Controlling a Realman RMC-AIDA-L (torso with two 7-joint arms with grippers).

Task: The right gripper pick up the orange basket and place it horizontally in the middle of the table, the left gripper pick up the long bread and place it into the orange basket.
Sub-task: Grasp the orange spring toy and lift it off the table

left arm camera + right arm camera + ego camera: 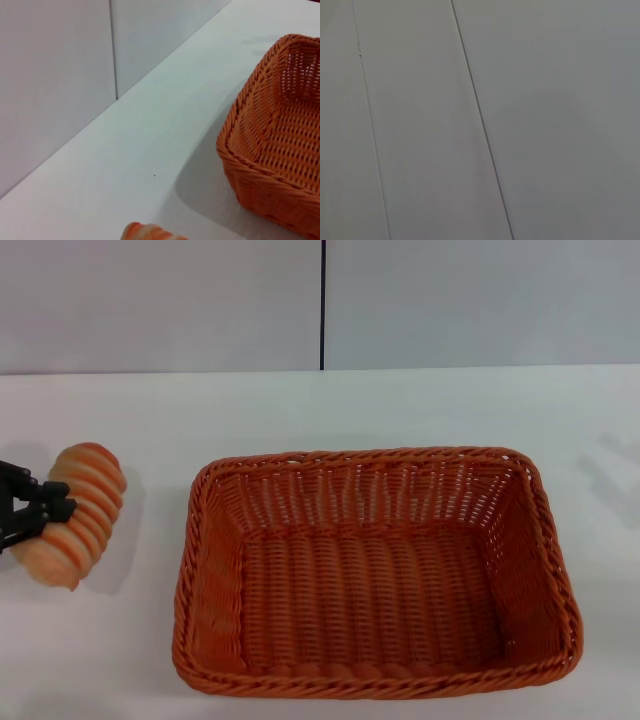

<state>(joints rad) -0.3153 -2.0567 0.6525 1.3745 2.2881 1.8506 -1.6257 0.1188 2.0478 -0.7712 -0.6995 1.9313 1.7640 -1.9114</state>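
The orange basket (212,570) lies lengthwise across the middle of the white table (400,410), with nothing inside it. Left of it is the long bread (82,512), striped orange and cream and tilted. My left gripper (48,512) reaches in from the left edge and is shut on the bread's middle. The bread's shadow falls to its right on the table. In the left wrist view, one end of the bread (150,233) peeks in at the edge, and a corner of the basket (235,150) shows beyond it. My right gripper is out of view, and its wrist camera shows only grey wall panels.
A grey panelled wall (320,300) with a dark vertical seam runs behind the table's far edge. White tabletop lies between the bread and the basket and along the back.
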